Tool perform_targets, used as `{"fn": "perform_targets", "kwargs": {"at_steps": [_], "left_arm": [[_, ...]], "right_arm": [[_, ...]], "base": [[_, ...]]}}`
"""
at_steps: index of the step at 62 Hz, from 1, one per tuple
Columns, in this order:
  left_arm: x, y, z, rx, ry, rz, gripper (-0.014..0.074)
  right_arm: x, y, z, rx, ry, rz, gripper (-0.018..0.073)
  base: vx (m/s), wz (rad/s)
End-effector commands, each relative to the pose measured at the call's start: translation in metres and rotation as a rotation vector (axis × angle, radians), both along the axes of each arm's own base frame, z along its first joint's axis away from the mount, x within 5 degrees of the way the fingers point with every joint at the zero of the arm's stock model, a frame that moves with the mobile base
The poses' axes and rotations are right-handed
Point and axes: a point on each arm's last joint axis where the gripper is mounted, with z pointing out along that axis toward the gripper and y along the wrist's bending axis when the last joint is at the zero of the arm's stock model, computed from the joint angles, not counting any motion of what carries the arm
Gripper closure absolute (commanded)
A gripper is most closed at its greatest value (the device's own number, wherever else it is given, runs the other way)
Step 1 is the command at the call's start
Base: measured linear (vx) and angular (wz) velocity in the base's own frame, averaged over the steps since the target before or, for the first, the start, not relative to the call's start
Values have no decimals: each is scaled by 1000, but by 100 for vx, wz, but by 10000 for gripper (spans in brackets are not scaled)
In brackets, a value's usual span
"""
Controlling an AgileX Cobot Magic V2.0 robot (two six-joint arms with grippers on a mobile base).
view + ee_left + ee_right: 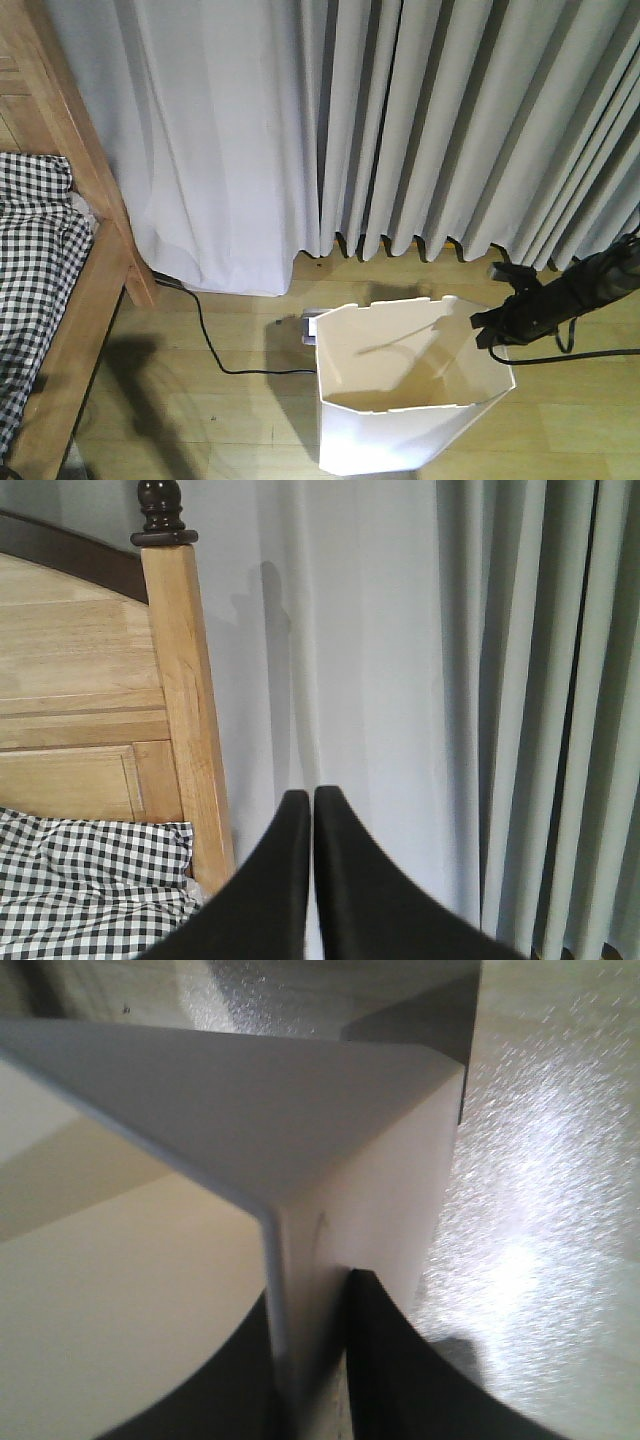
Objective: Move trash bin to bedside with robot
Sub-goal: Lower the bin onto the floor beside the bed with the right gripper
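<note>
1. The right gripper (310, 1300) pinches the trash bin's (380, 440) wall at a folded corner of the rim. One smooth black finger (385, 1360) lies on the white outside, and the other sits against the cream inside.
2. In the front view the same gripper (495, 325) grips the bin's right rim, and its thin black arm (590, 280) reaches away to the right of the bin.
3. The left gripper (308, 798) has its two curved, tapered black fingers pressed together with nothing between them. Where it is relative to the bin I cannot tell.
4. The bin is held tilted over pale wooden floorboards (230, 420). It is matte plastic with flat angular facets and a many-sided rim.
5. A thin black cable (205, 335) curls over the floor left of the bin.
6. Behind the bin hang grey curtains (400, 120) in deep vertical pleats.
7. Well to the left of the bin is the bedside: a light, grained wooden bed frame (100, 260) with black-and-white checked bedding (35, 240). Its square post (185, 700) is topped by a dark turned knob.
</note>
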Motion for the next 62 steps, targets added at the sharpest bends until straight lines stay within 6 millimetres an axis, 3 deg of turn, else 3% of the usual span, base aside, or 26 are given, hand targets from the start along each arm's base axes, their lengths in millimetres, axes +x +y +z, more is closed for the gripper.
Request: {"fn": "perform_targets", "kwargs": {"at_steps": [1,12,31,62], "left_arm": [[0,-1,3,-23,-69,-9,603],[0,-1,3,-23,-69,-9,603],[0,-1,3,-23,-69,-9,603],[0,-1,3,-23,-69,-9,603]], "right_arm": [[25,7,29,167,-13,-61,557],[34,10,2,187,-9,-98,556],[41,35,-35,146,55,-83,547],[48,50,-53,87,56,-44,504]], "base": [[0,0],[0,0],[0,0],[0,0]]}}
